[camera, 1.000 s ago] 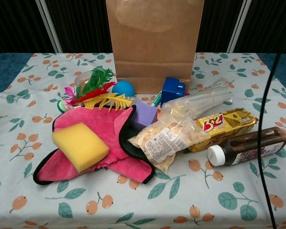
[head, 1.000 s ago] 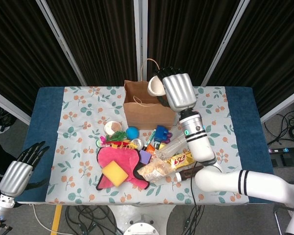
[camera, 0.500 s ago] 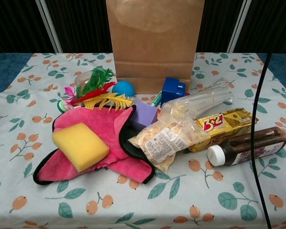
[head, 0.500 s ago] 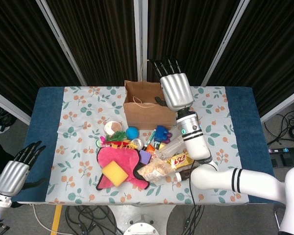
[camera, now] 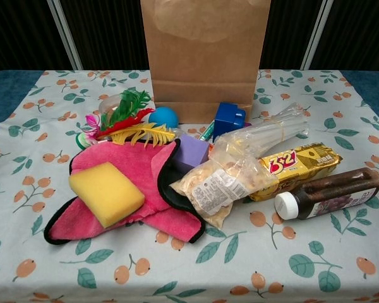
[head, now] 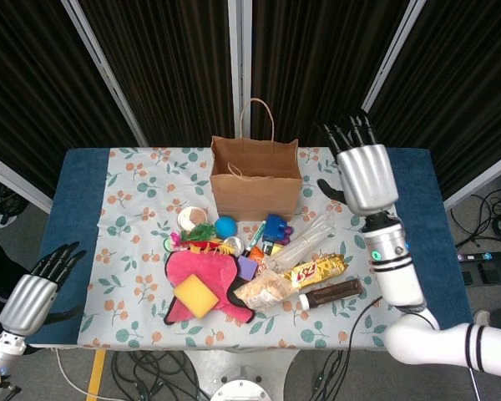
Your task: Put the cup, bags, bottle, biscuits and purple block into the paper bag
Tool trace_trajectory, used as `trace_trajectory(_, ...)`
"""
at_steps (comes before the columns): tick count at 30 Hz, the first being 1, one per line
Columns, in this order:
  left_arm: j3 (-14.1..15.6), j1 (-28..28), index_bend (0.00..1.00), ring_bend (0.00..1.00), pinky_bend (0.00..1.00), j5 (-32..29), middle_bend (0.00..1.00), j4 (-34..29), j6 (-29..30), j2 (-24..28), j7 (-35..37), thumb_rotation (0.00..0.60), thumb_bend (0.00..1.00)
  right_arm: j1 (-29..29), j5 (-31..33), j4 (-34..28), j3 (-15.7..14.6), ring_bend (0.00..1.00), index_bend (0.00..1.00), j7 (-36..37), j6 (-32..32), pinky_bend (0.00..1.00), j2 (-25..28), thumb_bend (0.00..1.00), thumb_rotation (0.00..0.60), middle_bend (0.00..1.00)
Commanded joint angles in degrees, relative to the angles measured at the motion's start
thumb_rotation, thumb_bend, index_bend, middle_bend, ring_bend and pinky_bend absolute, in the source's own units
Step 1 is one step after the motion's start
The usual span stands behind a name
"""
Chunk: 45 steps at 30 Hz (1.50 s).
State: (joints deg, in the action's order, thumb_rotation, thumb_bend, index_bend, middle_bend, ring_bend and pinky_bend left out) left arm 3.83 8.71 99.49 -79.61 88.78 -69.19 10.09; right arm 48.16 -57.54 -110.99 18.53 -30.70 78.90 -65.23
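The brown paper bag [head: 255,182] [camera: 205,57] stands upright and open at the back of the table. My right hand [head: 366,175] hovers to its right, fingers spread and empty. In front of the bag lie the purple block [head: 247,267] [camera: 191,151], a snack bag [head: 267,289] [camera: 218,186], a clear bag [head: 306,241] [camera: 268,134], the yellow biscuits pack [head: 319,269] [camera: 298,165] and the dark bottle [head: 331,294] [camera: 331,192] on its side. No cup shows in either view. My left hand [head: 32,296] hangs open off the table's front left corner.
A pink cloth [head: 202,280] [camera: 136,189] with a yellow sponge [head: 196,295] [camera: 106,192] on it lies front left. Near the bag sit a blue ball [head: 225,225] [camera: 163,117], a blue block [head: 275,225] [camera: 228,118], coloured feathers [camera: 129,123] and a round tan object [head: 192,219].
A second ago my right hand held a white cup over the bag's mouth. It opened there, the cup left view, and the hand has swung right, away from the bag.
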Motion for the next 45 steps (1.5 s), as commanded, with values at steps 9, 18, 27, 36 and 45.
trace_trajectory(9, 0.6, 0.3, 0.09, 0.06, 0.19, 0.4, 0.07, -0.2, -1.0, -1.0, -1.5, 0.600, 0.00, -13.0, -24.2, 17.6, -20.2, 0.11, 0.19, 29.6, -11.6, 0.12, 2.0, 0.05, 0.600, 0.27)
trace_trajectory(18, 0.6, 0.0, 0.09, 0.06, 0.19, 0.2, 0.07, -0.3, -0.8, -0.9, -3.2, 0.600, 0.00, -8.1, -24.9, 26.5, -19.8, 0.09, 0.19, 32.2, -24.6, 0.12, -3.7, 0.06, 0.600, 0.26)
trace_trajectory(27, -0.1, 0.1, 0.09, 0.06, 0.19, 0.2, 0.07, 1.1, 0.2, -0.8, -4.0, 0.600, 0.00, -6.0, -26.2, 33.7, -17.1, 0.09, 0.19, 30.5, -25.5, 0.12, -12.6, 0.06, 0.600, 0.26)
trace_trajectory(36, -0.2, 0.2, 0.09, 0.06, 0.19, 0.2, 0.07, 2.6, 0.4, -1.4, -3.7, 0.600, 0.00, -4.9, -26.1, 40.3, -14.9, 0.09, 0.19, 29.3, -25.0, 0.12, -20.3, 0.09, 0.600, 0.26)
trace_trajectory(45, -0.5, 0.0, 0.09, 0.06, 0.19, -0.6, 0.07, 3.7, 0.6, -1.5, -3.1, 0.600, 0.00, -4.4, -24.2, 43.5, -14.5, 0.09, 0.19, 27.8, -27.6, 0.12, -23.8, 0.10, 0.600, 0.26)
